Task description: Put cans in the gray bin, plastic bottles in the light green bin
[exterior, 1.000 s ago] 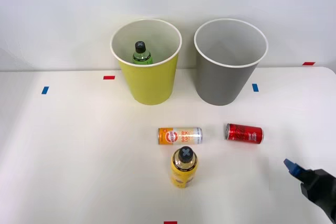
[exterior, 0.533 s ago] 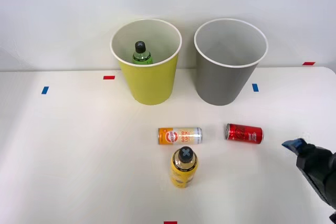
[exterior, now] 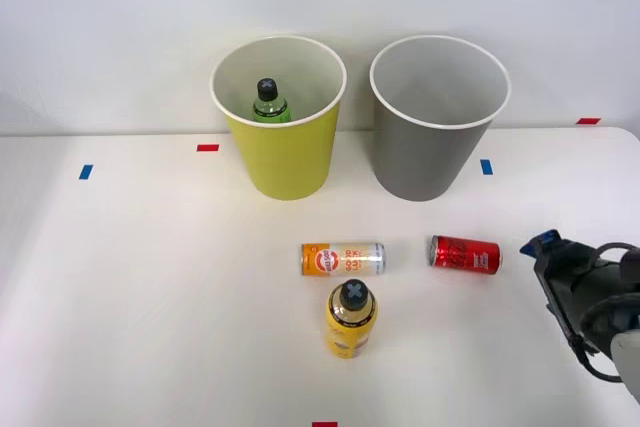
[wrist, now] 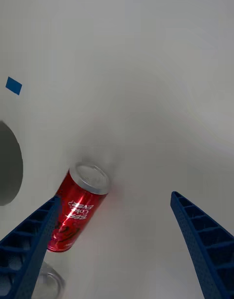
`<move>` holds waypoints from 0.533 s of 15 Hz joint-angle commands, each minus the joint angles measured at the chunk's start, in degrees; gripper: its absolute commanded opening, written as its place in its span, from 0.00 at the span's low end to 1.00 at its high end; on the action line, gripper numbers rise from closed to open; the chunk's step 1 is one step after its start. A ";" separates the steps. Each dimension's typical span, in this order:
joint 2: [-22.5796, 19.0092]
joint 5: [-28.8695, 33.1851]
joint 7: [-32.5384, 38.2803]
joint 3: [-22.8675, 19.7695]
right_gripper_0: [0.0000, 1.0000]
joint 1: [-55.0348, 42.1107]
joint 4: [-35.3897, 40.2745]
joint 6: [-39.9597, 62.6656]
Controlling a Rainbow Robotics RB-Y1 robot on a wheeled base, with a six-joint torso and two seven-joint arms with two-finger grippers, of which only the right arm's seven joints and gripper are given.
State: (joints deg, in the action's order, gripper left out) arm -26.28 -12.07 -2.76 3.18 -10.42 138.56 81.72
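Note:
A red can (exterior: 465,254) lies on its side on the white table, right of an orange-and-white can (exterior: 343,259), which is also lying down. A yellow bottle (exterior: 350,319) with a black cap stands upright just in front of the orange can. A green bottle (exterior: 268,102) stands inside the light green bin (exterior: 278,162). To its right is the gray bin (exterior: 425,162). My right gripper (exterior: 545,247) hovers just right of the red can. In the wrist view the gripper (wrist: 116,197) is open, and the red can (wrist: 78,209) lies close to one blue finger (wrist: 27,250), with nothing gripped.
Blue tape marks (exterior: 486,166) and red tape marks (exterior: 207,147) are stuck on the table (exterior: 150,297). A white wall rises behind the bins. The gray bin's wall (wrist: 7,167) and a blue tape mark (wrist: 13,85) appear in the wrist view.
My right gripper has moved from the table's near right corner forward and left, ending close beside the red can. The cans, bottles and bins have not moved.

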 commanded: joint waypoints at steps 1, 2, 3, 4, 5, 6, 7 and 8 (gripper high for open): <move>-2.81 -4.54 8.74 0.69 0.77 2.60 -0.92 0.02; -3.43 -6.30 12.34 0.69 0.77 3.21 -0.92 0.02; -3.78 -7.79 15.15 0.78 0.77 3.83 -0.92 0.11; -4.13 -9.29 18.49 0.78 0.77 4.62 -0.92 0.20; -4.57 -10.08 20.60 0.86 0.77 5.32 -1.27 0.29; -5.01 -10.60 21.13 1.48 0.77 6.46 -2.68 0.37; -5.62 -10.34 20.95 2.53 0.77 7.69 -4.52 0.37; -6.50 -9.29 20.95 4.38 0.81 9.63 -7.25 0.29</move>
State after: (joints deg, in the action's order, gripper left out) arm -31.89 -22.24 18.18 5.89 -2.53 133.72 82.08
